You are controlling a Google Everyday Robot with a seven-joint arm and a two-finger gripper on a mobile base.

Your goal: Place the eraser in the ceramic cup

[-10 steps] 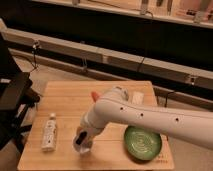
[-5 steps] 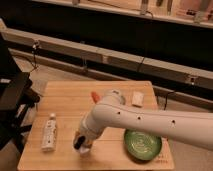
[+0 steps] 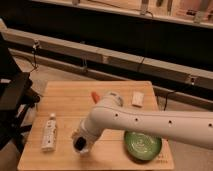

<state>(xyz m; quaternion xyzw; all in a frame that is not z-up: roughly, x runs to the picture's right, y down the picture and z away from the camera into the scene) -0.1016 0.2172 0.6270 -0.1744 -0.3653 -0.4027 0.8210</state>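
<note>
My gripper (image 3: 80, 143) hangs well above the front left-centre of the wooden table (image 3: 70, 102), at the end of my white arm (image 3: 150, 122), which crosses in from the right. A small white block, the eraser (image 3: 137, 98), lies at the back right of the table, far from the gripper. No small pale ceramic cup shows; the arm and gripper hide part of the table.
A wide green ribbed dish (image 3: 143, 145) sits at the front right. A white bottle (image 3: 49, 132) lies at the front left. An orange tip (image 3: 93, 95) pokes out behind the arm. A dark chair (image 3: 12, 105) stands to the left of the table.
The gripper has stayed almost in place over the front of the table. The arm has sunk and shifted a little, and the white block at the back right shows more fully.
</note>
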